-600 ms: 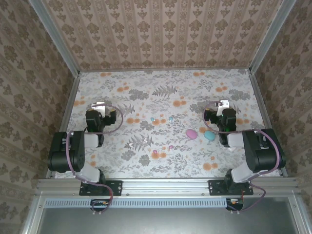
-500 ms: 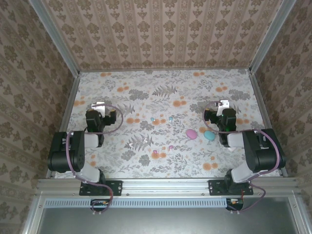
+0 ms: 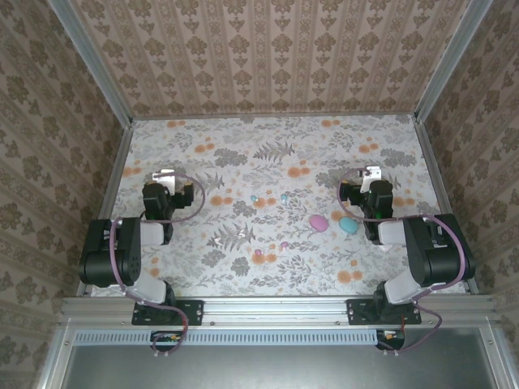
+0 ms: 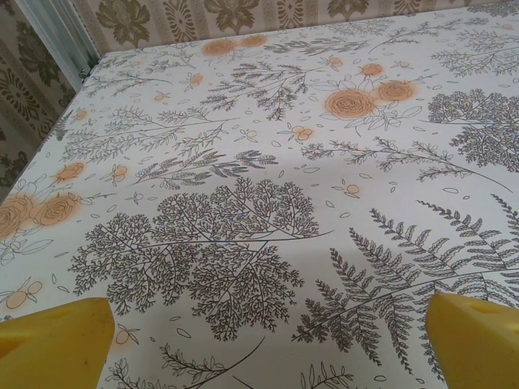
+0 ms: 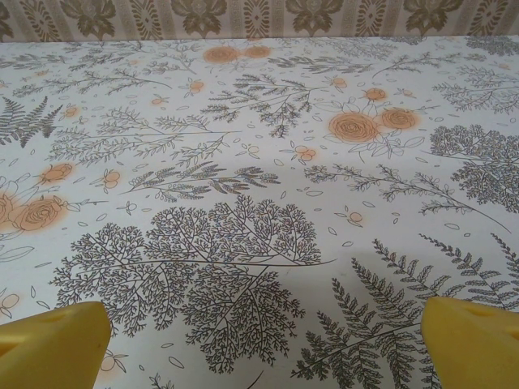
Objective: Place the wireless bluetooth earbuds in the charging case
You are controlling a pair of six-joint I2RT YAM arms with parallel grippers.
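My left end effector (image 4: 263, 356) is spread wide. Its yellow fingers (image 4: 53, 344) sit at the two bottom corners of the left wrist view, with bare floral print between them. The right end effector (image 5: 263, 356) is spread just as wide, its yellow fingertips (image 5: 474, 340) framing the same kind of fern and orange-rose pattern. From the top camera, both arms are folded back near their bases and each end effector hangs over its own side of the surface (image 3: 284, 154), well apart from the other. The wireless bluetooth earbuds (image 3: 254, 198) lie loose on the surface between the two arms. Two light blue ones sit near each other around the middle, and two pink ones sit nearer to me, one at the edge of a fern print and one just beyond it. All four are well apart from both end effectors. To their right a pink case (image 3: 319, 222) lies just beside a teal case (image 3: 349, 224), and the teal one is close against the right arm's forearm link. Any marking on the cases or earbuds is too small for me to read. Patterned damask walls (image 3: 276, 57) enclose the surface on three sides, and an aluminium rail (image 3: 276, 308) carries the arm bases at the near edge.
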